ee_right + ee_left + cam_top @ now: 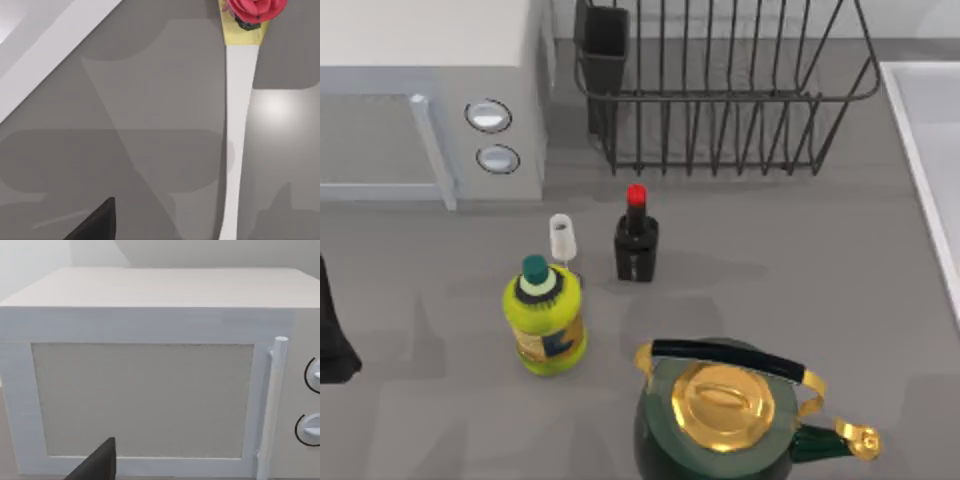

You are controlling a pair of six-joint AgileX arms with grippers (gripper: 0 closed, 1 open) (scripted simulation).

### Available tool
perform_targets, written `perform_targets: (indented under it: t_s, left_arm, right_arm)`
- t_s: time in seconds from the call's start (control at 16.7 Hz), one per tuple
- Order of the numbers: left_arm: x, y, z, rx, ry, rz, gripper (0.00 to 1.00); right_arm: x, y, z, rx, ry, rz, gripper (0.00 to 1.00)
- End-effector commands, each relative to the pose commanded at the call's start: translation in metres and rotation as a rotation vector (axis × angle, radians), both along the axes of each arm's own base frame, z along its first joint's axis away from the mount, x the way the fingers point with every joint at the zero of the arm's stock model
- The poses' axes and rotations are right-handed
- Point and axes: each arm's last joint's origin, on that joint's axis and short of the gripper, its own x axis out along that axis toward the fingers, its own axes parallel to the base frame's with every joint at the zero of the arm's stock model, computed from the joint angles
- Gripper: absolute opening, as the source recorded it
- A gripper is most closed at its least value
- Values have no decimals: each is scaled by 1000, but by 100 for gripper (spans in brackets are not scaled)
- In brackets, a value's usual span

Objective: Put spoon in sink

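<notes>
**Reaching for the spoon, nothing lifted yet**

I judge this the approach step. In the right wrist view my right gripper (100, 222) hangs over the grey counter, and the spoon (239, 125) lies flat there, a pale handle with a yellow and red end, apart from the sink's (55, 45) light rim. I cannot tell if that gripper is released or clenched, but it grasps nothing I can see. Next I must centre over the handle, come down, close on it, then carry it across the rim.

The top view adds the layout: the sink (912, 140) at 3 o'clock, the dish rack (720, 100) at 12, the kettle (725, 415) at 6, and my left arm (332, 335) parked at 9. The left wrist view faces the microwave (150, 390); that gripper's state I cannot tell.
</notes>
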Motion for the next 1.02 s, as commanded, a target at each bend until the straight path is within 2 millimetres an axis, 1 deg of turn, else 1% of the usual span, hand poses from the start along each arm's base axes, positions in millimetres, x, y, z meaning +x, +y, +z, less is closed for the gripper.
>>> perform_targets:
  t_s: [0.3, 0.42, 0.54, 0.78, 1.02]
  left_arm:
    - [0, 0, 0, 0, 0, 0, 100]
    - [0, 0, 0, 0, 0, 0, 100]
    - [0, 0, 0, 0, 0, 0, 100]
    - [0, 0, 0, 0, 0, 0, 100]
    - [0, 0, 0, 0, 0, 0, 100]
  right_arm:
    - [3, -2, -57, -5, -12, 1, 100]
    - [0, -1, -74, -3, -7, -1, 100]
    - [-2, 0, -82, -1, -2, -1, 100]
    - [-2, 0, -82, -1, -2, -1, 100]
    - [-2, 0, -82, -1, -2, -1, 70]
